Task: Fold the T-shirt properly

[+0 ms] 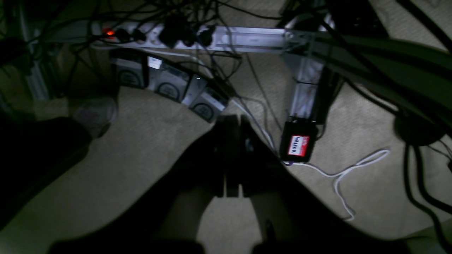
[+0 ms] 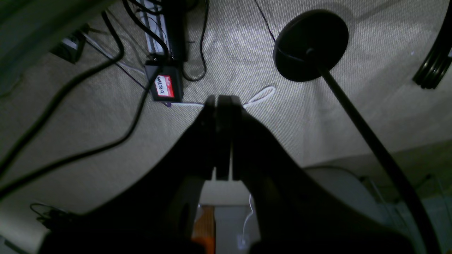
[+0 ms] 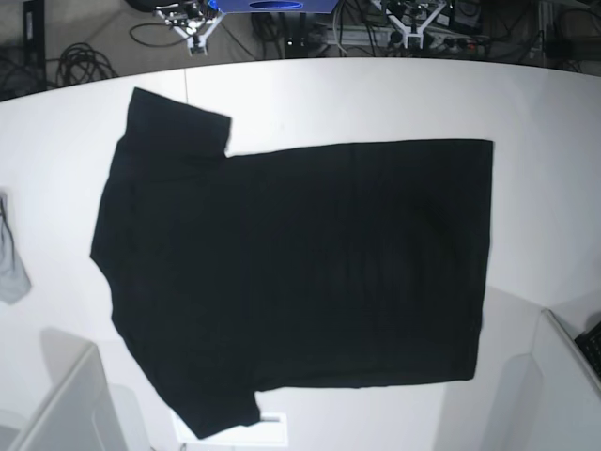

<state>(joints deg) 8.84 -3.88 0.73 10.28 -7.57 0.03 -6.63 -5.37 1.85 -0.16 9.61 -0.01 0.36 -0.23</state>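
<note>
Starting closest in: both wrist views look straight down past their own tool at carpeted floor, not at the table. The left tool (image 1: pixel 231 155) has its jaws pressed together with nothing between them, and below it there's just carpet, a white cable (image 1: pixel 339 174), a small black box with a red name sticker (image 1: pixel 298 143) and a power strip (image 1: pixel 155 35) with a lit switch further out. The right tool (image 2: pixel 222 137) is the same story, jaws fully together and empty, hanging over the carpet with the round black base of a stand (image 2: pixel 310 44) beyond it.

So neither arm is anywhere near the cloth, and both show up only at the top of the base view.

On the table (image 3: pixel 376 103) the T-shirt (image 3: pixel 300 272) is spread flat and open, collar end toward that view's left, hem toward its right, 1 sleeve pointing to the far edge and the other to the near edge. No visible folds at all, looks pretty smooth. A small light-grey cloth (image 3: pixel 11 263) sits at the left edge, apart from the shirt.

My read: folding basically hasn't started. The spread-out part is done, but every fold (sleeves in, sides over, then halving it) is still left.
</note>
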